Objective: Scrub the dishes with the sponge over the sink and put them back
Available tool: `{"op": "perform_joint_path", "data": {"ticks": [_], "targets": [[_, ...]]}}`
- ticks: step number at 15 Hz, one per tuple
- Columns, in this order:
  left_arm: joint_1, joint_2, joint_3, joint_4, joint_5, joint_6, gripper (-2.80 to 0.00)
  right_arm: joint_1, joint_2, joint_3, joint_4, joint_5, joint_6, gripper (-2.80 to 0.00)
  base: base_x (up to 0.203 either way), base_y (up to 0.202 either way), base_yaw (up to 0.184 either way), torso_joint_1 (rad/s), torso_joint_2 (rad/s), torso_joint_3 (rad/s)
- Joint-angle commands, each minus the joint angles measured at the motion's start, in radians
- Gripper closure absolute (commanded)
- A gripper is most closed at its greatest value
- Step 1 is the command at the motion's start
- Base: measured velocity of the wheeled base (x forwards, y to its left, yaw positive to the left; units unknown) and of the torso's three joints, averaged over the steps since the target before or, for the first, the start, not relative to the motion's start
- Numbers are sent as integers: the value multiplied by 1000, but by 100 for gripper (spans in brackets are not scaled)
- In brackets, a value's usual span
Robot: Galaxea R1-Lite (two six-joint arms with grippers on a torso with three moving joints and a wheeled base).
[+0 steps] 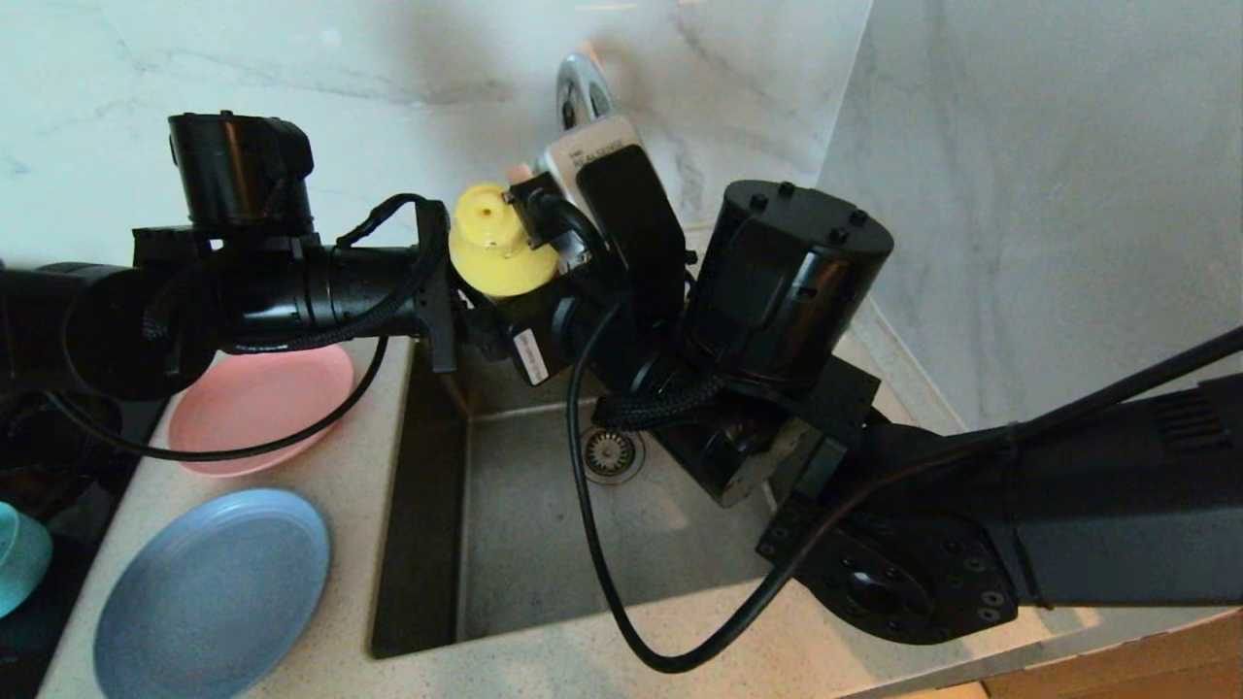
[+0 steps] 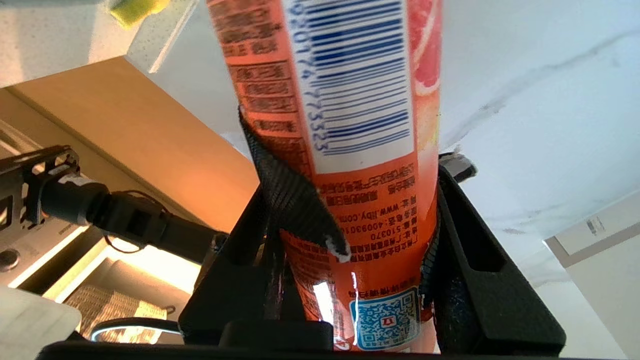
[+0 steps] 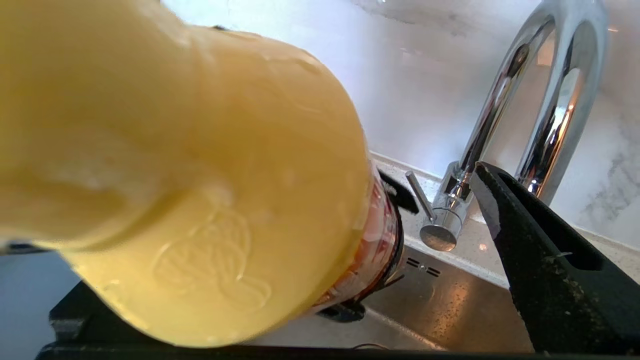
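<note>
Sponge (image 2: pixel 132 9): a yellow-green scrap seen only in the left wrist view, lying on the speckled counter (image 1: pixel 544 670); its place along the counter cannot be told. Sink (image 1: pixel 544 524): square steel basin set in the counter, round drain (image 1: pixel 611 452) toward its far side, chrome tap (image 3: pixel 545 90) rising behind the far rim against the marble wall. Pink plate (image 1: pixel 260 408): on the counter left of the sink, toward the far side, partly behind the left arm. Blue plate (image 1: pixel 214 594): on the counter near the front edge, just in front of the pink plate and apart from it. Bowl (image 1: pixel 19 555): teal, only an edge showing at the counter's left end. Bottle (image 2: pixel 345 150): orange with a barcode label and a yellow cap (image 1: pixel 497 248), held above the sink's far left corner. Left gripper (image 2: pixel 345 260): fingers clamped on the bottle's body on both sides. Right gripper (image 3: pixel 350 280): jaws spread wide, standing at the cap, one finger (image 3: pixel 545 270) well clear of it toward the tap; whether anything touches the cap cannot be told.
</note>
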Motion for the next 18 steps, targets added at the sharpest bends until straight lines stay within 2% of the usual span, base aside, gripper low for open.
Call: {"op": "perform_joint_path", "data": {"ticks": [1, 2, 3, 14, 17, 18], "targets": [[-2, 1, 0, 0, -13, -9, 0, -1, -1, -7, 0, -2, -1, -280, 0, 0, 0, 0, 0, 0], [-2, -1, 0, 1, -14, -9, 0, -4, -1, -6, 0, -2, -1, -280, 0, 0, 0, 0, 0, 0], [-2, 1, 0, 0, -14, -9, 0, -4, -2, -6, 2, -2, -1, 0, 0, 0, 0, 0, 0, 0], [-2, 2, 2, -2, -24, -2, 0, -6, -4, -18, 6, -2, -1, 0, 0, 0, 0, 0, 0, 0], [0, 4, -8, 1, -121, 26, 0, -6, -8, -17, 15, -2, -1, 0, 0, 0, 0, 0, 0, 0], [0, 1, -11, 1, -122, 36, 0, -6, -13, -14, 21, -1, -1, 0, 0, 0, 0, 0, 0, 0]]}}
